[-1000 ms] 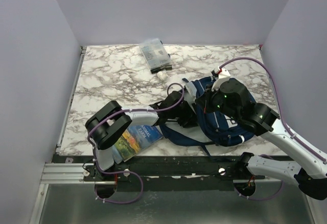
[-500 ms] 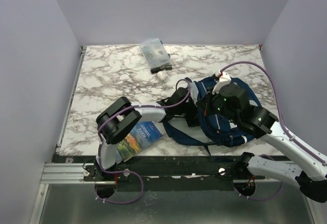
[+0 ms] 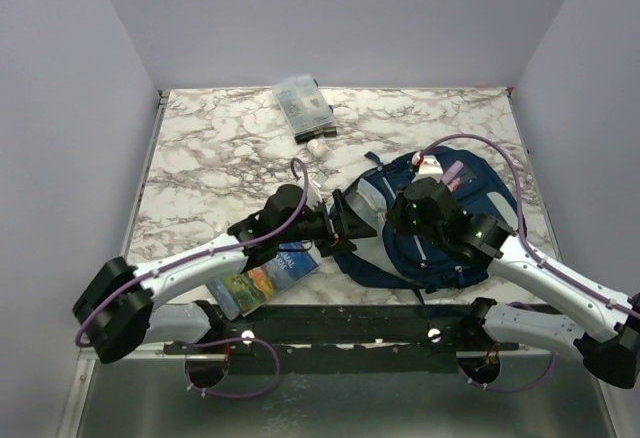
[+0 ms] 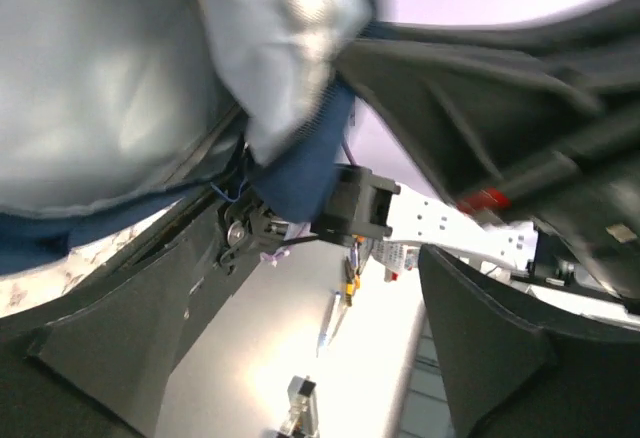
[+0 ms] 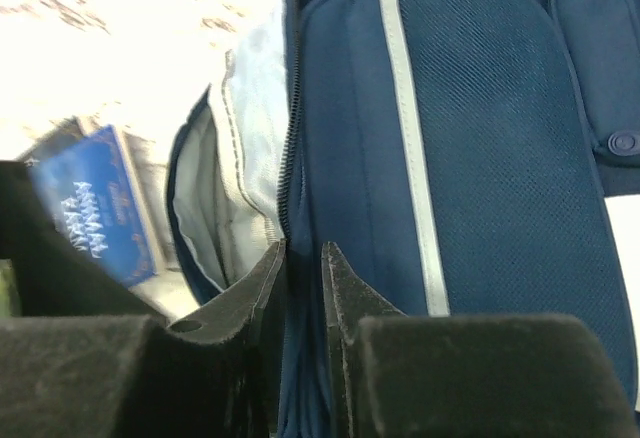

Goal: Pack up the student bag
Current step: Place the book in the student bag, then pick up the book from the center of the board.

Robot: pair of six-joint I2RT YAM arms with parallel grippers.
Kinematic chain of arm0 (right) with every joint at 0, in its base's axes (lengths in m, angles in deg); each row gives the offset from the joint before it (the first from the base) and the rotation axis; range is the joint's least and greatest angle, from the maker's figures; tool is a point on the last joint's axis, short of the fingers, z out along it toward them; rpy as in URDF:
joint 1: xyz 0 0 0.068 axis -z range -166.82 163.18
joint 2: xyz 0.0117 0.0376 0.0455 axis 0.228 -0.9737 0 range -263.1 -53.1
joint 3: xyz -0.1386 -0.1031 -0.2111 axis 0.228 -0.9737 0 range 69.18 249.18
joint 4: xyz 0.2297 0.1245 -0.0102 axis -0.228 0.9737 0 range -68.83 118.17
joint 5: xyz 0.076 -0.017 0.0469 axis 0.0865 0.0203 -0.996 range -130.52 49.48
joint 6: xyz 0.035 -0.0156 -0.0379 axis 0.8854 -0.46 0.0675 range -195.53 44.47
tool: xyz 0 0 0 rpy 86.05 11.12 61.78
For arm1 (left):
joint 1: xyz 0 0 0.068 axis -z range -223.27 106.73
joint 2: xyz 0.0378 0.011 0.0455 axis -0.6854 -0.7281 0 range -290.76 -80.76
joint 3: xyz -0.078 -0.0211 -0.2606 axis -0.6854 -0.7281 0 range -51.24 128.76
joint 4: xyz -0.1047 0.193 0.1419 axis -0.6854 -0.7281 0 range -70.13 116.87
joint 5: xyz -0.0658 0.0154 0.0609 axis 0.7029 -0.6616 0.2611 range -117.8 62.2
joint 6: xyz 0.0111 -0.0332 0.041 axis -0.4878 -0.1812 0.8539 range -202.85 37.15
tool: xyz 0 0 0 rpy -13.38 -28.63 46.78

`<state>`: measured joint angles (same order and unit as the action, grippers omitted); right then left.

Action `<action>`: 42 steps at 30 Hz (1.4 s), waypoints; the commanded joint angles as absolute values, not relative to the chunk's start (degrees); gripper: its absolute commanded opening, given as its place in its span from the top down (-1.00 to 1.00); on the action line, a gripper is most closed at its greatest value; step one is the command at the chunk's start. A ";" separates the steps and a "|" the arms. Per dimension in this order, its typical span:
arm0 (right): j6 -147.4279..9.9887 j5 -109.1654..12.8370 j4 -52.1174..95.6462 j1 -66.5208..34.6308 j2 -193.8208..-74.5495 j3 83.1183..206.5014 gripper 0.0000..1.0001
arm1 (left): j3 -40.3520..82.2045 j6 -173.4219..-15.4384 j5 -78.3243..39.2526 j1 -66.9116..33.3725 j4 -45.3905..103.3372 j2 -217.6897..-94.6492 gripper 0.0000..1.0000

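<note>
The bag (image 3: 480, 183) lies on the desk (image 3: 220, 148), its mouth open. The right gripper (image 5: 303, 258) is letting go of its zipper edge, and the left gripper (image 3: 343, 220) is at its left rim, jaws wide apart. Loading seems next: the book (image 3: 268, 273) just left of the bag needs sliding in. Open desk lies behind the bag.

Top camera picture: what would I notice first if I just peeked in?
The big navy student bag lying on the right of the marble table, with the left arm and right arm both reaching to it. Then the blue-covered book at the near edge and the clear pouch at the far edge.
</note>
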<state>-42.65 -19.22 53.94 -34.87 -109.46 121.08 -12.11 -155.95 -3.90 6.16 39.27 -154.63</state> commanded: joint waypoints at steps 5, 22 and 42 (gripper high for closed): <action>-43.05 -21.56 55.51 -34.50 -112.62 118.44 0.01 | -11.34 -144.49 -14.29 -0.57 14.25 -128.96 -0.97; -26.24 -61.85 28.93 -37.77 -125.35 117.22 -0.56 | 1.61 -131.47 -14.61 -18.12 -9.07 -115.33 -0.97; -14.10 -54.25 18.07 -40.51 -143.80 112.56 -0.59 | 3.48 -131.28 -12.69 -19.32 -9.65 -116.05 -0.97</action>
